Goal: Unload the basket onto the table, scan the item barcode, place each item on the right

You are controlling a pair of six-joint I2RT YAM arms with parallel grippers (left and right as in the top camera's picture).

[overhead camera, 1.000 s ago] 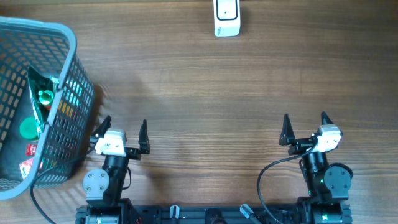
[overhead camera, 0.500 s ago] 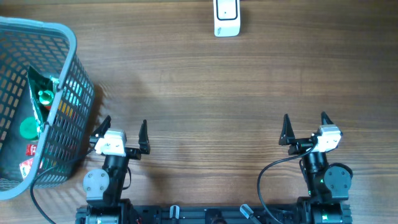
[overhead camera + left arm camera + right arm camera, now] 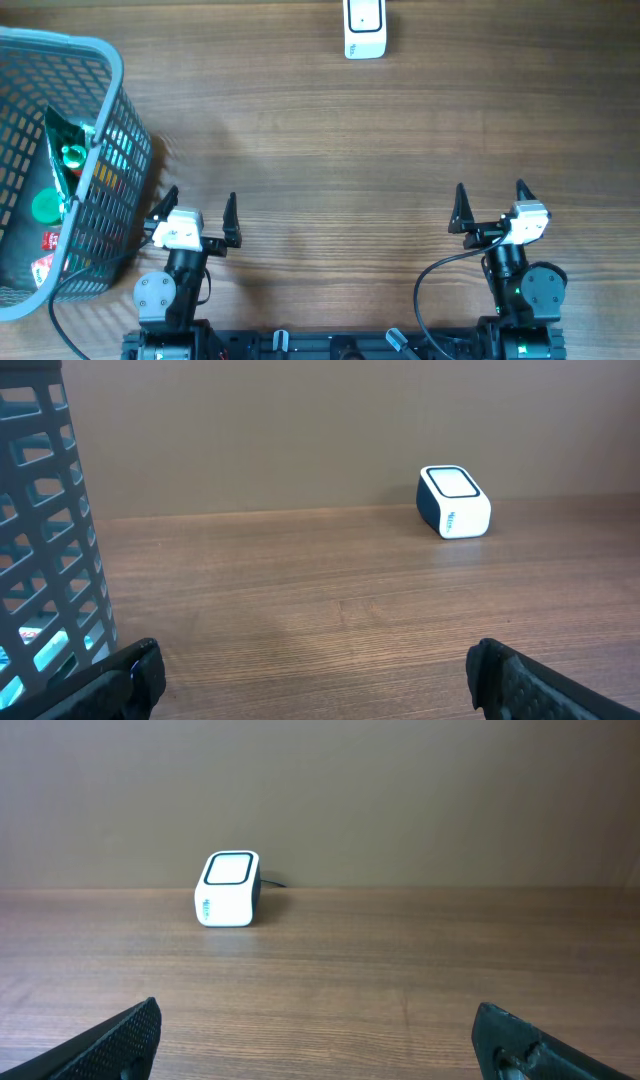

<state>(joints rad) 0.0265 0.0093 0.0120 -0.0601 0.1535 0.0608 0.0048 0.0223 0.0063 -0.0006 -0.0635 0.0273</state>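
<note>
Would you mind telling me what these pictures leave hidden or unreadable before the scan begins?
- Overhead: the left edge cuts off the basket, whose mesh wall screens much of the packets inside; no barcode is legible.
- Overhead: the top edge cuts off the scanner.
- Left wrist: the basket runs off the left edge; only slivers of colour show through.
- Right wrist: the basket is out of view.
</note>
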